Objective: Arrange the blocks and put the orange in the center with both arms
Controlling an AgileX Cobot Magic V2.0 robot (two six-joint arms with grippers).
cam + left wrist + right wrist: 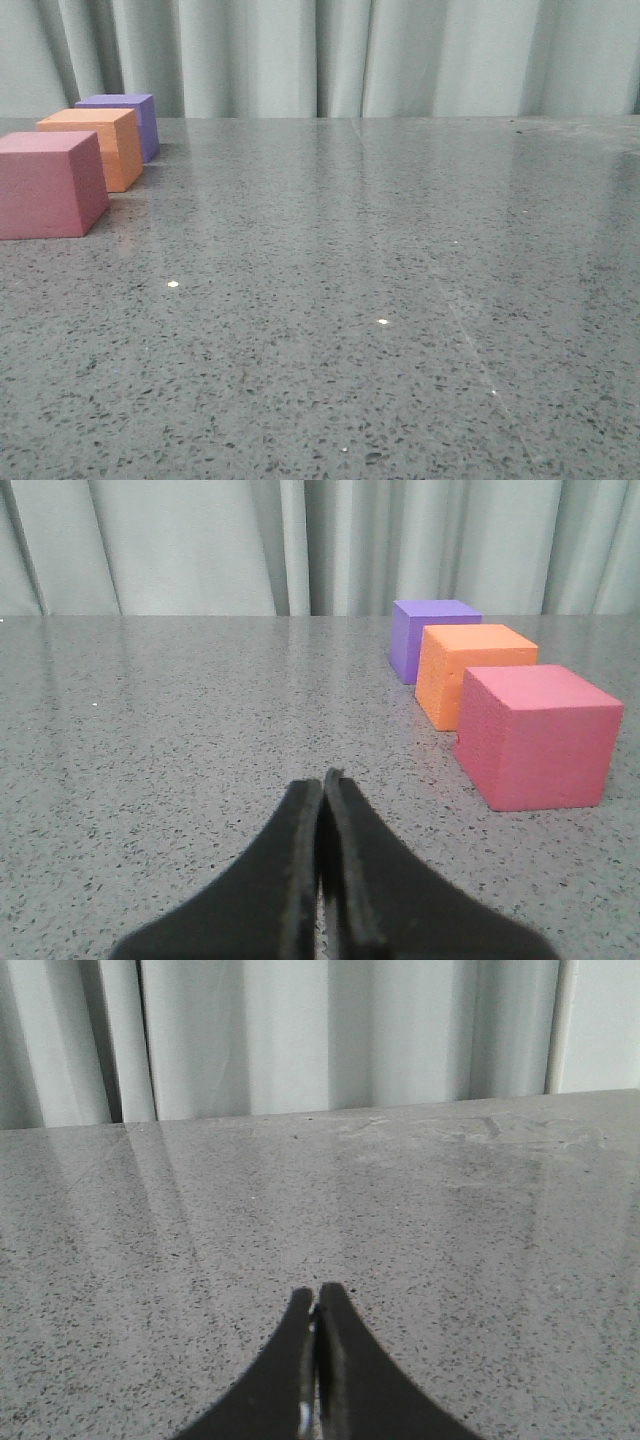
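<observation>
Three cubes stand in a row at the table's far left, running away from me: a pink block nearest, the orange in the middle, a purple block farthest. The left wrist view shows the same row: pink block, orange, purple block. My left gripper is shut with nothing in it, low over bare table, short of the pink block and to its side. My right gripper is shut and empty too, with no block in its view. Neither gripper appears in the front view.
The grey speckled table stretches wide to the right of the blocks. A pale pleated curtain hangs behind the table's far edge.
</observation>
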